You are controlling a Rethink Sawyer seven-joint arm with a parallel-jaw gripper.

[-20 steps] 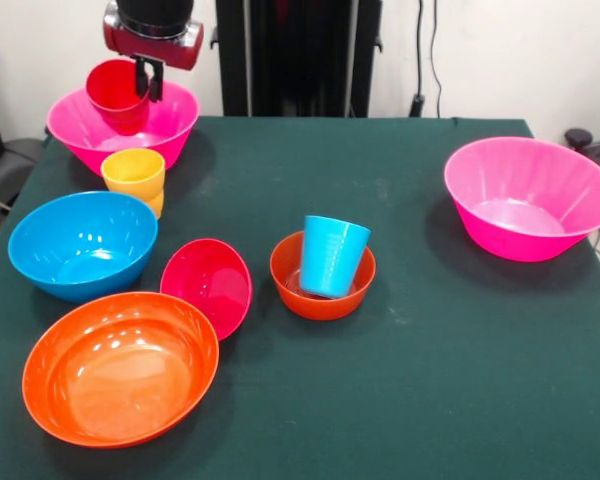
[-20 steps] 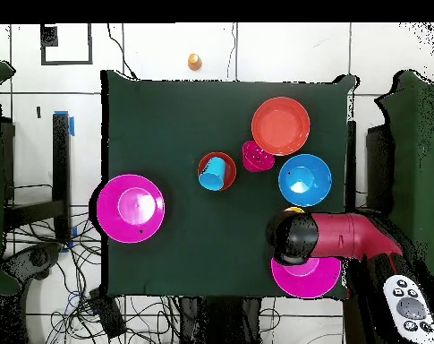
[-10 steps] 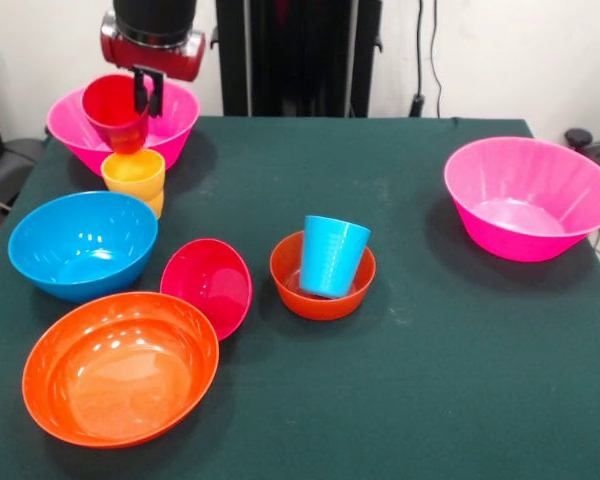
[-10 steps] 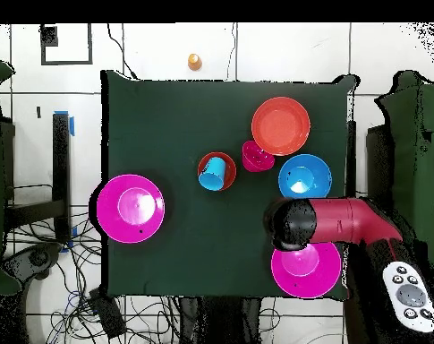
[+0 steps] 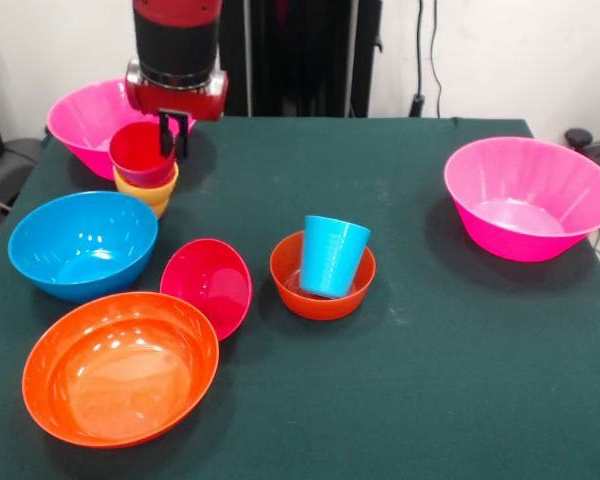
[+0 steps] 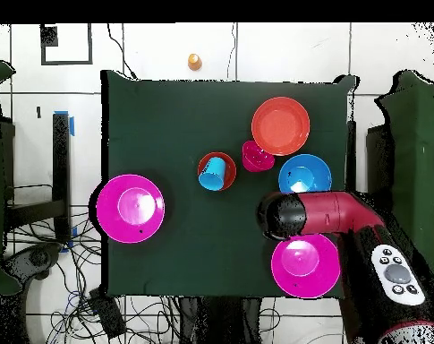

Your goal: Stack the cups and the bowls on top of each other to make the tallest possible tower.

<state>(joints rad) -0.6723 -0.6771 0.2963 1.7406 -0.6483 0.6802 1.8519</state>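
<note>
Above yellow cup [image 5: 150, 188]: gripper [image 5: 172, 133] clamped on rim of red cup [image 5: 142, 153], red cup seated in yellow one, second yellow cup beneath barely showing. Just behind, pink bowl [image 5: 85, 120]. Near table middle, blue cup [image 5: 331, 256] tilted inside small orange bowl [image 5: 295, 288]; second pink bowl [image 5: 530, 197] well apart

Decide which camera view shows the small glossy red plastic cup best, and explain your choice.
The front view: the small glossy red plastic cup shows mostly whole, gripped at its rim by the gripper, sitting in the yellow cup. In the overhead view, the arm hides it.
</note>
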